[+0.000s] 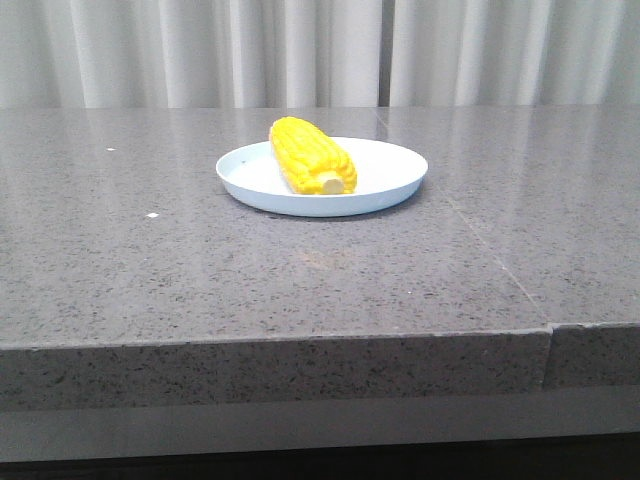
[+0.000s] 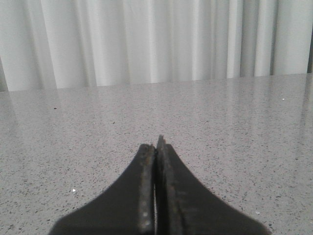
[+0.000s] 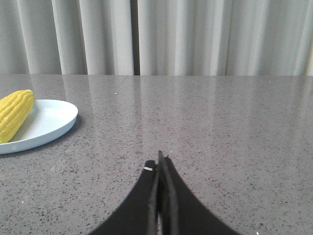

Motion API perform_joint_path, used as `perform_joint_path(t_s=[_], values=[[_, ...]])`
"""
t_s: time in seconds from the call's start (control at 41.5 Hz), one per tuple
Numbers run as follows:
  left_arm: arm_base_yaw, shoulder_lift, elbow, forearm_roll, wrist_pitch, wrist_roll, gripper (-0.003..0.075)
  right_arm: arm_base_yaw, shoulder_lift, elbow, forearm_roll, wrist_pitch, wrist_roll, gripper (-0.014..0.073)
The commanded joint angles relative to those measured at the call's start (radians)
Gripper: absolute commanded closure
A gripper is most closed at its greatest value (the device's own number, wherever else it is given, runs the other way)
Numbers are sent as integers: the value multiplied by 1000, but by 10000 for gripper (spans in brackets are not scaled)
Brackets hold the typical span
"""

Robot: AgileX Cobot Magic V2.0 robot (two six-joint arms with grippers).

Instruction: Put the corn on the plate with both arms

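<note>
The yellow corn [image 1: 312, 155] lies on the pale blue-white plate [image 1: 390, 170] in the middle of the table, its pale stub end toward the front. In the right wrist view the corn [image 3: 14, 114] and the plate [image 3: 51, 120] show off to one side. My right gripper [image 3: 159, 161] is shut and empty, high over bare table, well apart from the plate. My left gripper [image 2: 156, 146] is shut and empty over bare table; neither corn nor plate shows in its view. Neither arm shows in the front view.
The grey speckled stone table [image 1: 150, 270] has its front edge close to the camera and a seam [image 1: 500, 270] running back on the right. White curtains [image 1: 300, 50] hang behind the table's far edge.
</note>
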Motion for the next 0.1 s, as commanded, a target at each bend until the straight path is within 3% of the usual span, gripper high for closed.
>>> perform_joint_path(t_s=[0.0, 0.072], values=[[-7, -19, 4, -3, -89, -6, 740, -4, -13, -17, 4, -85, -11, 713], [-7, -19, 4, -3, -89, -6, 740, -4, -13, -17, 4, -85, -11, 713]])
